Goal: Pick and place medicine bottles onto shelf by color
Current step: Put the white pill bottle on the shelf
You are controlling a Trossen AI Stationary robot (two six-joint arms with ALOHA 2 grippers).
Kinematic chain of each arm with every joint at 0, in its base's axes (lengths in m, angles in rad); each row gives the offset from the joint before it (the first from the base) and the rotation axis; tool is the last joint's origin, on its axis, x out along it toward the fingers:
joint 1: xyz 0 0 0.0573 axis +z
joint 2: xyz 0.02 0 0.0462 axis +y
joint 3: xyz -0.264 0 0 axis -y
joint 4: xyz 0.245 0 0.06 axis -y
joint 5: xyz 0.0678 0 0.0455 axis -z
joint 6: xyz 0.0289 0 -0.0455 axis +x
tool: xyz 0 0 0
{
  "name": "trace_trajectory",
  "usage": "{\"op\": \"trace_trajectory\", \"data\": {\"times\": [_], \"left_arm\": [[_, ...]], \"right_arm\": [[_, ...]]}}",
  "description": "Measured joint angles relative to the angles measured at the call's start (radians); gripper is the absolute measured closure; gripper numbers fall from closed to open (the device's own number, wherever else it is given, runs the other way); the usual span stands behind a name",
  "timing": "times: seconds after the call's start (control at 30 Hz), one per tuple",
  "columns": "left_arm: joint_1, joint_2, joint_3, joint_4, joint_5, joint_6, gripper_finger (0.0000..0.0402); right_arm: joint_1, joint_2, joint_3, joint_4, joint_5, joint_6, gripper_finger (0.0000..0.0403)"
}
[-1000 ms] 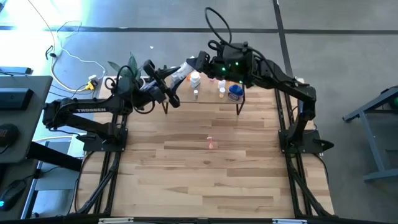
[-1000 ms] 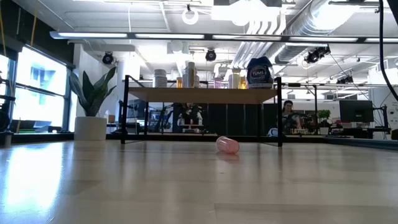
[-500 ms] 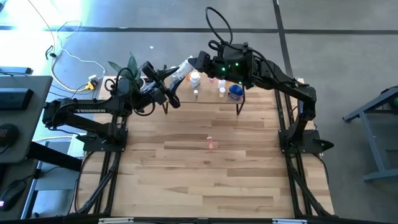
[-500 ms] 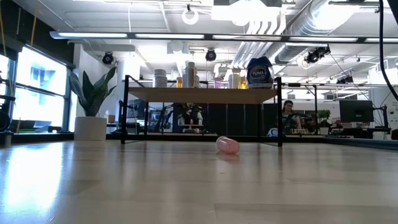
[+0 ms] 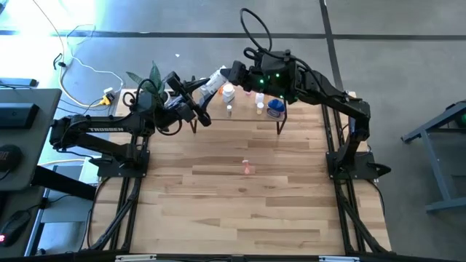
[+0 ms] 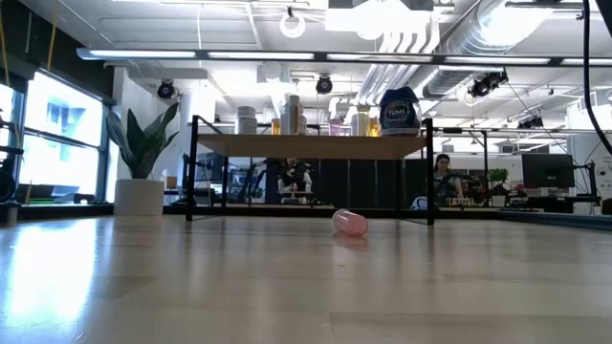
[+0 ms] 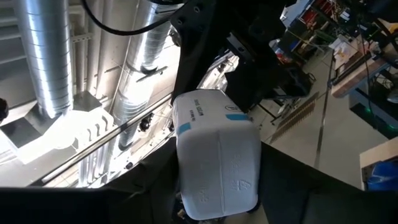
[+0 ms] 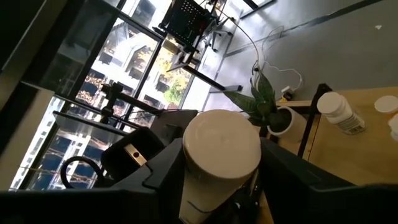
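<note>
Above the shelf's (image 5: 240,116) far-left end, both hands are sharing one white bottle (image 5: 212,84): the right hand (image 5: 231,76) has just been closing on its cap, the left hand (image 5: 191,96) easing open around its base, handing it over.

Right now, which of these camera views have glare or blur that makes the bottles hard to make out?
High view: daylight washes out the floor at the upper left, and the shelf bottles are tiny specks. Low view: bright ceiling lights backlight the shelf, but the fallen pink bottle reads clearly. Left wrist view: the white bottle looms close and soft against blown-out ducts. Right wrist view: bright windows behind its cap.
</note>
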State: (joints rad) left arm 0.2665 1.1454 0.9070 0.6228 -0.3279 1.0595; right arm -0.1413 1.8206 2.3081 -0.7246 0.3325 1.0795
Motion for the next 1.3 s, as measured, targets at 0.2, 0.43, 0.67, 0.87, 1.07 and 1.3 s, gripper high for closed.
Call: {"op": "trace_trajectory", "data": {"times": [0.2,0.43,0.67,0.87,1.07,1.3], "left_arm": [[0.000,0.000,0.000,-0.007,0.000,-0.005,0.0212],[0.000,0.002,0.000,-0.038,-0.108,-0.131,0.0170],[0.000,0.002,0.000,-0.145,-0.217,-0.239,0.0157],[0.000,0.002,0.000,-0.207,-0.219,-0.372,0.0158],[0.000,0.001,0.000,-0.228,-0.219,-0.560,0.0158],[0.000,-0.006,0.000,-0.322,-0.141,-0.780,0.0158]], "right_arm": [[0.000,0.000,0.000,-0.001,-0.002,-0.042,0.0241],[-0.002,0.000,0.000,0.000,0.034,-0.144,0.0241],[-0.030,0.000,0.000,-0.001,0.058,-0.282,0.0242],[-0.063,0.000,0.000,-0.009,0.071,-0.465,0.0242],[-0.072,0.000,0.000,-0.067,0.086,-0.694,0.0242],[-0.077,0.000,0.000,-0.149,0.084,-0.862,0.0242]]}}
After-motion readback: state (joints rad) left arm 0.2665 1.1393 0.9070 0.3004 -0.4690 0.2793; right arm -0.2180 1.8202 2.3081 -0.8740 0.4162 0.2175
